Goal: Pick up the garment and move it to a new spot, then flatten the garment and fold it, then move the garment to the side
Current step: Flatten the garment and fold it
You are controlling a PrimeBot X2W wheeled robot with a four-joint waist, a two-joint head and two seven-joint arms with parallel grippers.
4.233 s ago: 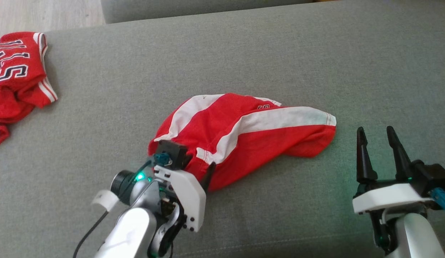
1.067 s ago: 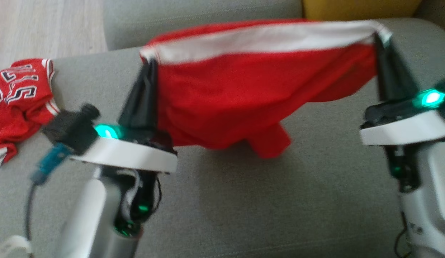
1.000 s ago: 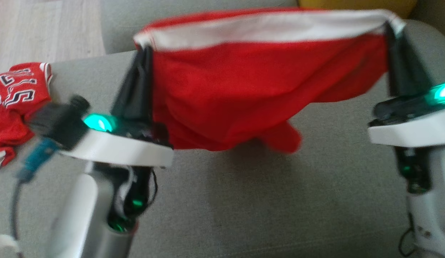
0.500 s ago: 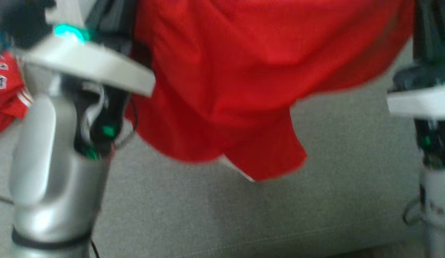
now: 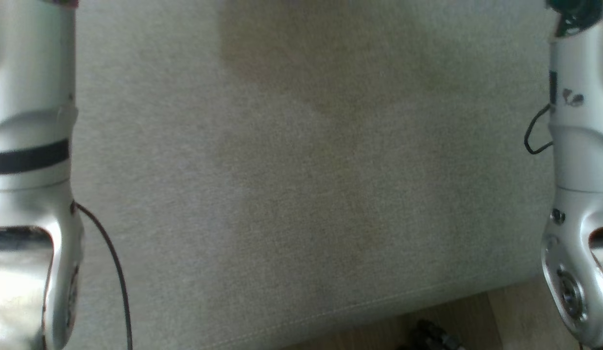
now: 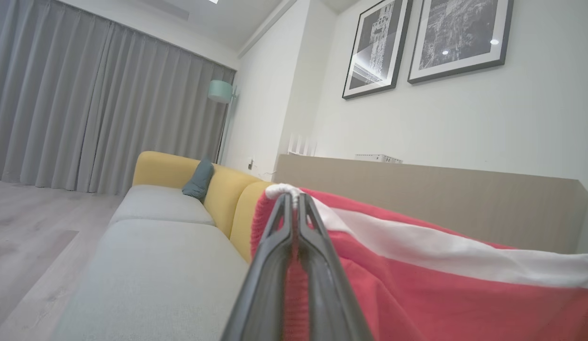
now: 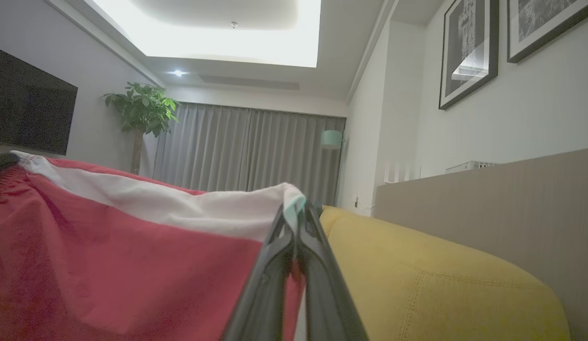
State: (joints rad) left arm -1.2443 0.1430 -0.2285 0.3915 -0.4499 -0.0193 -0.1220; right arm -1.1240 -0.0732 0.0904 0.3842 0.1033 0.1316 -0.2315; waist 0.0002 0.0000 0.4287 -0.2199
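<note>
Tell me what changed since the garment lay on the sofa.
The right gripper, open then, is shut on the red garment; the left gripper holds its other corner. Together they lifted it off the grey cushion, stretched between them. Both grips unchanged over the last second.

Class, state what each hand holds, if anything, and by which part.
The left hand and right hand each pinch a corner of the red garment at its white band.
</note>
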